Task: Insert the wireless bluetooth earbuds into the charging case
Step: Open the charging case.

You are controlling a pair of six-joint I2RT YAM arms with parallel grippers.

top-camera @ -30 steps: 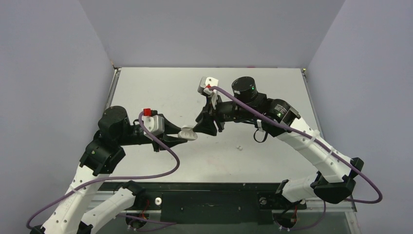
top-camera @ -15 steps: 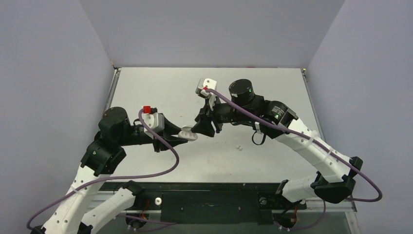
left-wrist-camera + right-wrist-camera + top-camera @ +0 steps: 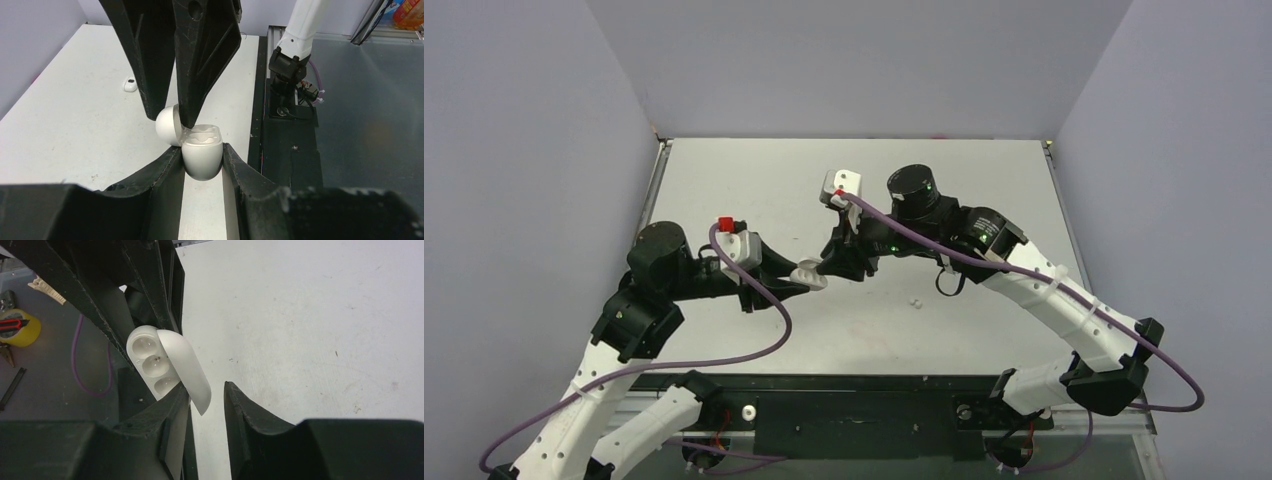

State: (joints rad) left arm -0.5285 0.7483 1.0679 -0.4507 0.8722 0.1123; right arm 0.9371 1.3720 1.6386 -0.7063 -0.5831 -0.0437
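The charging case (image 3: 201, 157) is a glossy white pebble. My left gripper (image 3: 201, 150) is shut on its body and holds it above the table. Its lid (image 3: 167, 125) stands hinged open. In the right wrist view the case (image 3: 150, 362) shows its round sockets, empty, and the lid (image 3: 187, 370) slants between my right gripper's fingers. My right gripper (image 3: 206, 386) is closing, with one finger against the lid's inner side. From above, the case (image 3: 810, 273) sits between both grippers. Tiny white earbuds (image 3: 915, 299) lie on the table to the right; one (image 3: 130, 85) shows in the left wrist view.
The black rail (image 3: 854, 385) runs along the table's near edge. Grey walls close in the left, back and right sides. A yellow tape roll (image 3: 20, 327) lies off the table. The right arm's base (image 3: 290, 65) stands by the near edge.
My right gripper has moved a little left and closer to the case. My left gripper has kept hold of the case and barely moved.
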